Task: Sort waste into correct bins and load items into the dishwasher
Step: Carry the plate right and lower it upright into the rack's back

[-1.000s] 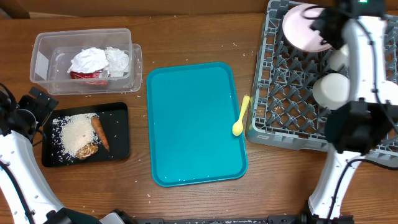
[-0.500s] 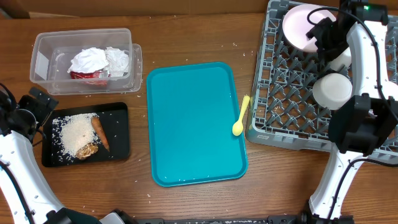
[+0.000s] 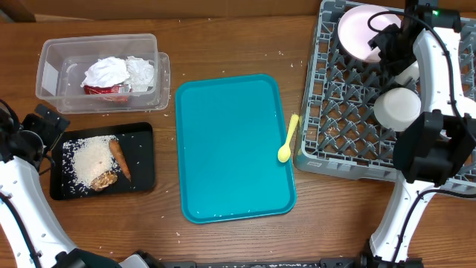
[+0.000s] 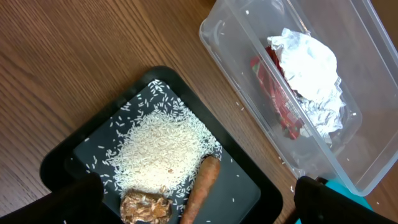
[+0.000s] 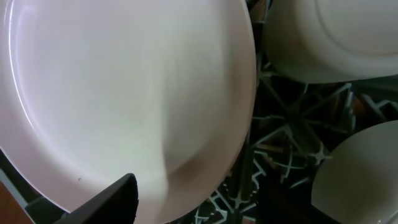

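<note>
The pinkish-white plate (image 3: 363, 31) stands in the grey dish rack (image 3: 335, 141) at its back; it fills the right wrist view (image 5: 124, 93). My right gripper (image 3: 385, 39) is open at the plate's right edge, and the plate's lower rim lies between its fingers (image 5: 106, 202). A pale round bowl (image 3: 396, 106) and another white dish (image 3: 407, 71) sit in the rack beside it. The yellow spoon (image 3: 288, 138) lies across the teal tray's right edge. My left gripper (image 3: 43, 125) is open and empty above the black tray (image 4: 74, 155).
The black tray (image 3: 141, 175) holds rice (image 3: 91, 160), a carrot piece (image 3: 120, 158) and a brown chunk (image 3: 105, 180). The clear tub (image 3: 52, 52) holds crumpled silver foil and a red wrapper (image 3: 104, 90). The teal tray (image 3: 230, 149) lies in the middle.
My right arm has come down a little beside the pink plate, which stays in the rack. The left arm and everything else are unchanged.
</note>
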You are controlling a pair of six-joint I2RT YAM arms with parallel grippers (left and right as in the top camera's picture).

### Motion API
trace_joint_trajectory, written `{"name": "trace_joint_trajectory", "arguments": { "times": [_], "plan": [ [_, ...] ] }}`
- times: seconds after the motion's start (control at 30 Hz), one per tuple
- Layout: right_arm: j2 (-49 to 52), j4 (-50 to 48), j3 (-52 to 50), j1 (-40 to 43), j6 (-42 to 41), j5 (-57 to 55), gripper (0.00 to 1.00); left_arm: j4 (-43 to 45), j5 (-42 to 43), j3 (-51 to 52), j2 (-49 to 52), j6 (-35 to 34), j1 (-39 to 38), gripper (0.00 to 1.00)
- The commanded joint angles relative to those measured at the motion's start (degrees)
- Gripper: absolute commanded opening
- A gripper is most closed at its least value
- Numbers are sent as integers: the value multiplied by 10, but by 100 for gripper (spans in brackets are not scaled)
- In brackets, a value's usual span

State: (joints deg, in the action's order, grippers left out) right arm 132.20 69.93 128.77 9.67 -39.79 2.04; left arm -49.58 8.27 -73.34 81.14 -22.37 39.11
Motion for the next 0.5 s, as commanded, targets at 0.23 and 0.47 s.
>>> {"name": "trace_joint_trajectory", "arguments": {
  "times": [0.23,0.47],
  "plan": [
    [41,-18,-2,4,-23,-11,64,1,-4,-3,2,-6,1,100],
    [41,-32,-1,13,-22,-12,30,1,-4,-3,2,-6,1,100]
  ]
}}
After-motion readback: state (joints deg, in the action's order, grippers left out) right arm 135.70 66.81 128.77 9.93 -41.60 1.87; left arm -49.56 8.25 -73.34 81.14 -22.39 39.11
